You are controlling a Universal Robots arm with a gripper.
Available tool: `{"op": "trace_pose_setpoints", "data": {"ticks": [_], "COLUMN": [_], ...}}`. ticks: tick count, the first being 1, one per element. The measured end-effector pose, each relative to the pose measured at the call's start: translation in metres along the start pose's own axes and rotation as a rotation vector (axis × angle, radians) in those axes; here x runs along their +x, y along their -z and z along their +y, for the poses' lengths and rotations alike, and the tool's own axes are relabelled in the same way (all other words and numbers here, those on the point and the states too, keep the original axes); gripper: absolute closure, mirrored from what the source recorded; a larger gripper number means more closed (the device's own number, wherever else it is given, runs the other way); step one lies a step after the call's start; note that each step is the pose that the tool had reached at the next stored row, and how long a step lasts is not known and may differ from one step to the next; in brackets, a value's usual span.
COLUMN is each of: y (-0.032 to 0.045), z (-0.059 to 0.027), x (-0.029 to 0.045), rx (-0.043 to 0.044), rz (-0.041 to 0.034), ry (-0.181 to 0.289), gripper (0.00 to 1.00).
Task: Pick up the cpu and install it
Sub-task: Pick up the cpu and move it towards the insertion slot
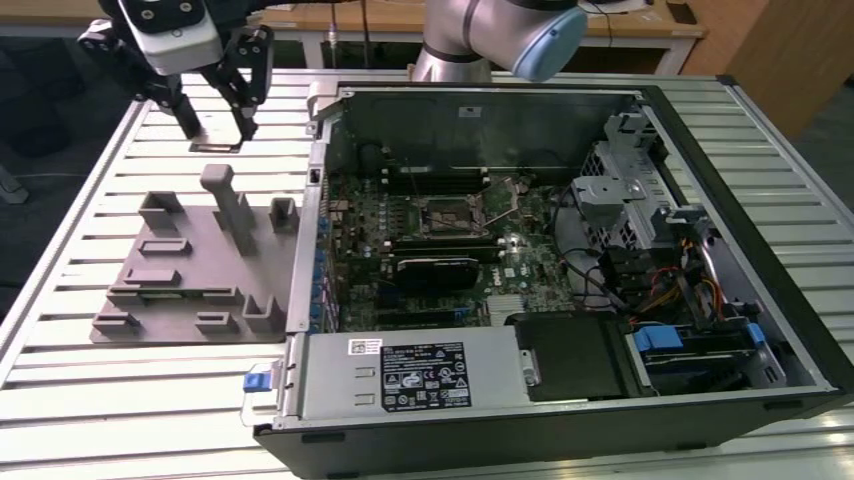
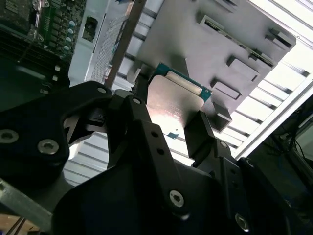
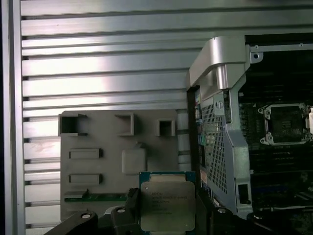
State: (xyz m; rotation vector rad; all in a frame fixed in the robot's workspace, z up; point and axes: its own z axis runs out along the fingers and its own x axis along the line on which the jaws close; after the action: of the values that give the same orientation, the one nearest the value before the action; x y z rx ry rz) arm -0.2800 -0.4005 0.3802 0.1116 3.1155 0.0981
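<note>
My gripper (image 1: 220,133) hangs above the grey tray, at the exterior view's left, shut on the cpu (image 1: 218,146). In both wrist views the cpu (image 3: 167,205) (image 2: 173,100) is a flat square chip with a silver top and a thin green rim, clamped by its edges between the two black fingers (image 2: 200,129). It sits in the air over the tray. The black cpu socket (image 1: 447,212) (image 3: 286,125) lies bare on the motherboard inside the open computer case, well off to the exterior view's right of the gripper.
The grey plastic tray (image 1: 187,270) (image 3: 112,161) with upright blocks lies on the slatted table left of the case. The case's metal side wall (image 1: 318,130) (image 3: 220,122) rises between tray and motherboard. Drive cages and cables (image 1: 654,230) crowd the case's right side.
</note>
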Motion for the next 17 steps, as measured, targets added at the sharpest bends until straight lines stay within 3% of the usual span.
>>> {"op": "trace_pose_setpoints", "data": {"ticks": [17], "y": [-0.0009], "z": [0.0027], "x": [-0.0383], "rx": [0.0002], "rz": [0.002], "ry": [0.0], "gripper": [0.46]}}
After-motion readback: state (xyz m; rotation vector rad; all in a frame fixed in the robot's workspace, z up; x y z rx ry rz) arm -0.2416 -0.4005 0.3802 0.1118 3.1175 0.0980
